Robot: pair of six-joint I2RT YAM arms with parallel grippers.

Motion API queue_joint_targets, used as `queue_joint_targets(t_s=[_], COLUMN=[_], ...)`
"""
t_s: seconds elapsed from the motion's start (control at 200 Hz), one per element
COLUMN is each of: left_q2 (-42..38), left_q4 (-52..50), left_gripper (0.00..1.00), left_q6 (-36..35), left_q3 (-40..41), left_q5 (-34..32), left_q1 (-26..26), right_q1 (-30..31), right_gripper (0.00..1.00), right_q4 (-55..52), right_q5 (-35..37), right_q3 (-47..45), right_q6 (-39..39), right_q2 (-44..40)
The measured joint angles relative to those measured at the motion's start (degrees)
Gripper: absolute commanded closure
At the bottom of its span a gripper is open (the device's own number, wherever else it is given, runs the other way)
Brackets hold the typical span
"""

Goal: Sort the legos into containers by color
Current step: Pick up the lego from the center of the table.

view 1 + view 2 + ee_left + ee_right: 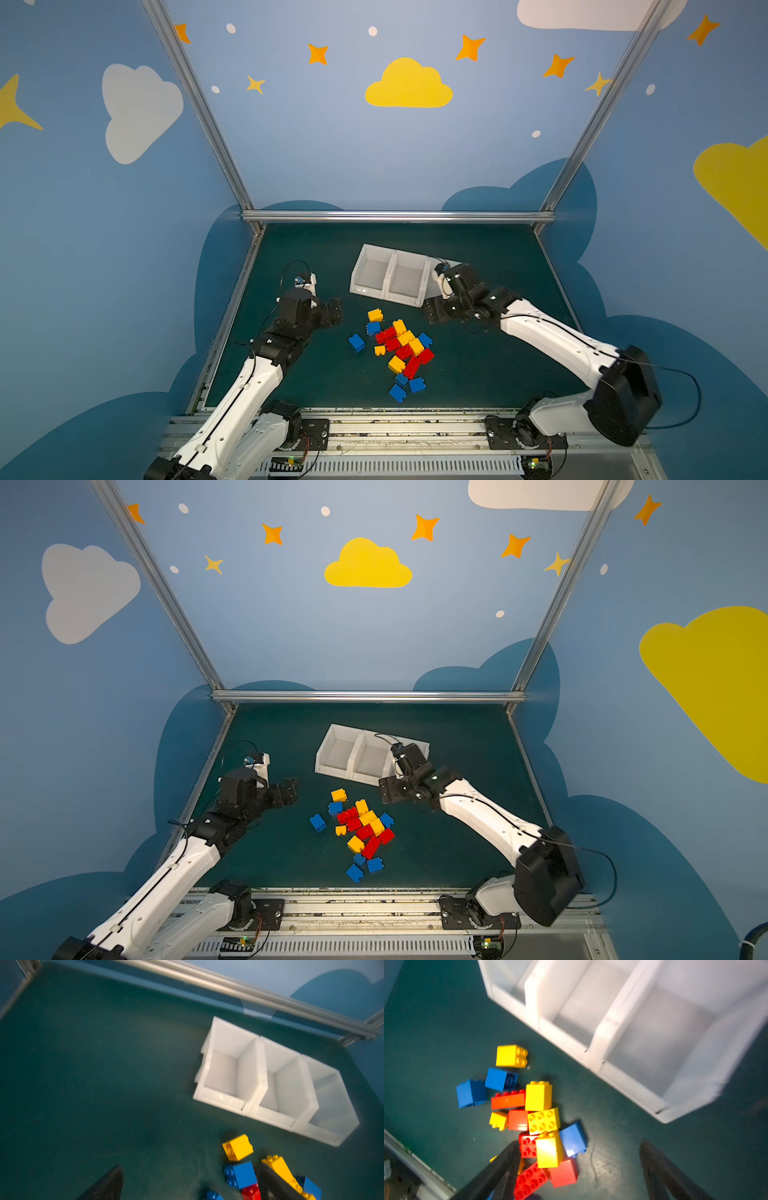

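Your left pincer (334, 311) hangs released, jaws wide with nothing in them, just off the left side of the brick pile (401, 349). Your right pincer (434, 309) is spread and empty too, hovering by the front corner of the white bins (390, 272), between them and the pile.

The red, yellow and blue bricks all lie loose mid-counter on the green counter (498, 365), just in front of the three bins. Those sit touching in a row, angled a bit to the back rail (395, 216). One blue brick (356, 342) sits slightly apart on the pile's left.

You've got plenty of bare counter left of the bins and out right toward the side rail (559, 282).
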State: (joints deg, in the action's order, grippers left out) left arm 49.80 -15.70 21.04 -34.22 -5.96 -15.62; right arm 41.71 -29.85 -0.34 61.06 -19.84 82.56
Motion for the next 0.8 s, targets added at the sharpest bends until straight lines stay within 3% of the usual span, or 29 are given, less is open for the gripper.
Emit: queue_joint_targets(t_s=[0.205,0.375,0.801], left_q2=[-3.02,-3.3,-3.28], left_q4=[-1.84,-1.79,-1.14], left_gripper=[0.01,0.01,0.01], left_q6=[3.56,4.61,5.53], left_q3=[3.93,4.28,4.35], left_q5=[0.13,0.61,2.69], left_q1=[-1.46,-1.77,-1.92], right_q1=[5.07,6.49,7.69], right_gripper=[0.22,0.35,0.36], right_q4=[-6.25,-9.99,-16.35], right_q5=[-2.54,-2.51,-2.05], right_q3=[12.33,23.89,29.68], right_q6=[-5.03,-6.95,-8.59], right_q2=[15.34,25.4,34.05])
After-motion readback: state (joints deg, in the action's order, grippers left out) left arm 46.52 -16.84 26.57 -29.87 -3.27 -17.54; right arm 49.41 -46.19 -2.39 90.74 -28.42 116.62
